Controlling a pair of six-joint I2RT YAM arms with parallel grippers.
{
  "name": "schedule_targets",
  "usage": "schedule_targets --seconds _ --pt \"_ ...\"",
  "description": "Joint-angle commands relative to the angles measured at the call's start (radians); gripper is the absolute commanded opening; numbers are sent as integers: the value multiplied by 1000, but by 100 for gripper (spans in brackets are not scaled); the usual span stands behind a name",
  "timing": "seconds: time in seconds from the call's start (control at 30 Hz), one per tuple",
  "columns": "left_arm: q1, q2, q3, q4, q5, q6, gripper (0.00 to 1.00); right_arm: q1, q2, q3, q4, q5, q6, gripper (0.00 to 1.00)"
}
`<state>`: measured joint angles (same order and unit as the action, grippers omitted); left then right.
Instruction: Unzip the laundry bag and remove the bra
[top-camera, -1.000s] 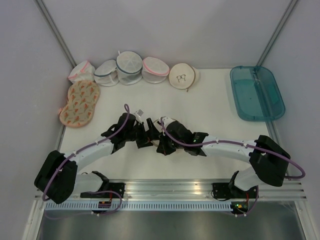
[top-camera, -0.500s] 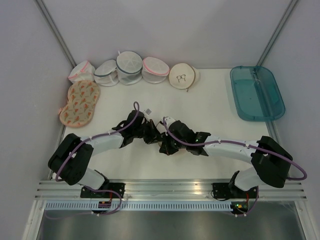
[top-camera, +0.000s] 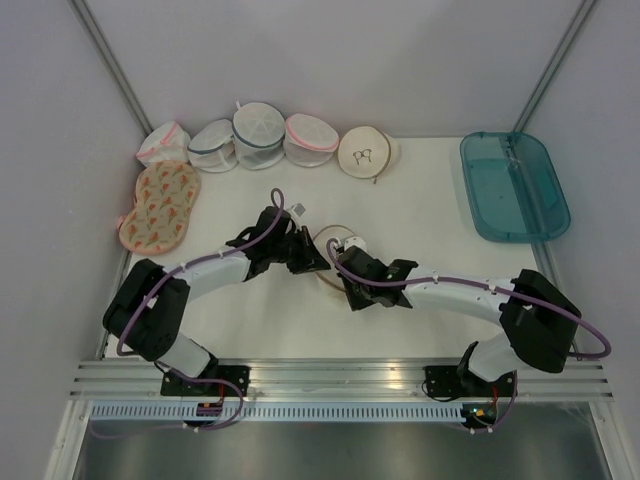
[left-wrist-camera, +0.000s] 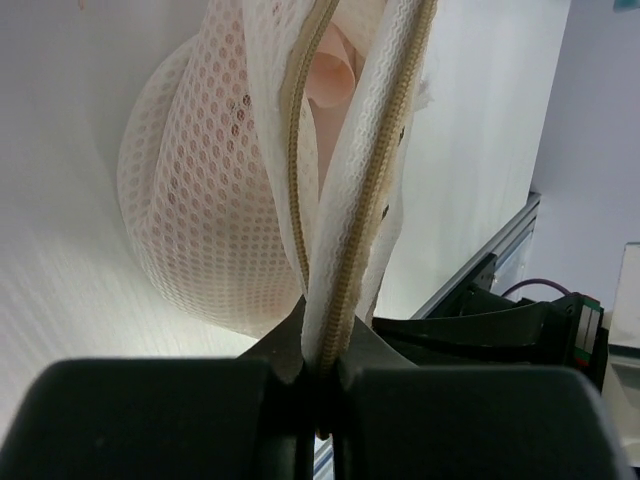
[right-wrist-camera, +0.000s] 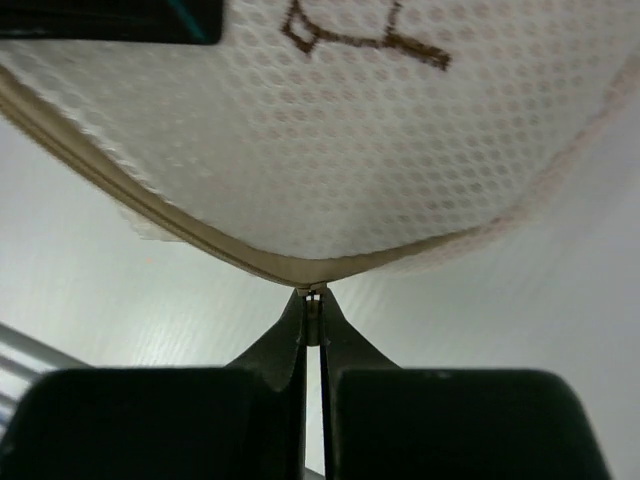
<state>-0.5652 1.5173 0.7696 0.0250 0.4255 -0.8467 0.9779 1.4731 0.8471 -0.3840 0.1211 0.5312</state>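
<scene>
Laundry bag (top-camera: 335, 243): cream mesh clamshell at table centre, between the two grippers. It sits well apart from the row of mesh bags (top-camera: 255, 138) at 11 o'clock and from a second cream bag (top-camera: 365, 152) at 12 o'clock.

Left gripper (left-wrist-camera: 320, 378): clenched on the zip rim (left-wrist-camera: 296, 190), at the bag's 8 o'clock in the top view. The jaws are pressed together over the tape.

Right gripper (right-wrist-camera: 312, 335): pinched tight on the zip pull (right-wrist-camera: 313, 297), at the bag's 5 o'clock in the top view. The dome with its drawn outline lies at 12 o'clock from its fingers.

Zip opening: the two tan tracks are parted in the left wrist view. The long axis runs from the left fingers straight toward 12 o'clock. How far round the rim the parting reaches cannot be told.

Bra (left-wrist-camera: 332, 85): pale peach-pink fold, inside the bag. It shows through the parted tracks at 12 o'clock from the left fingers, near the far end of the gap. Not yet out.

Governing relation: the opening faces the left gripper and the bra lies along that axis, so the left arm is judged nearer. The right gripper faces the dome's closed mesh wall, which stands between it and the bra. Likely requirement: carry the pull further along the rim against the left anchor, then free one hand to reach in.
</scene>
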Motion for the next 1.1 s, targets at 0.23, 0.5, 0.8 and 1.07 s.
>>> schedule_targets --seconds 0.23,0.5,0.8,1.07 --pt "28 81 137 -65 64 221 2 -19 111 99 -237 442 41 0" --pt "37 181 232 -129 222 363 2 -74 207 159 -230 600 44 0" --pt "36 238 277 -171 297 420 2 -130 210 198 -185 709 18 0" --pt "37 31 202 -188 -9 298 72 -133 156 170 -176 655 -17 0"
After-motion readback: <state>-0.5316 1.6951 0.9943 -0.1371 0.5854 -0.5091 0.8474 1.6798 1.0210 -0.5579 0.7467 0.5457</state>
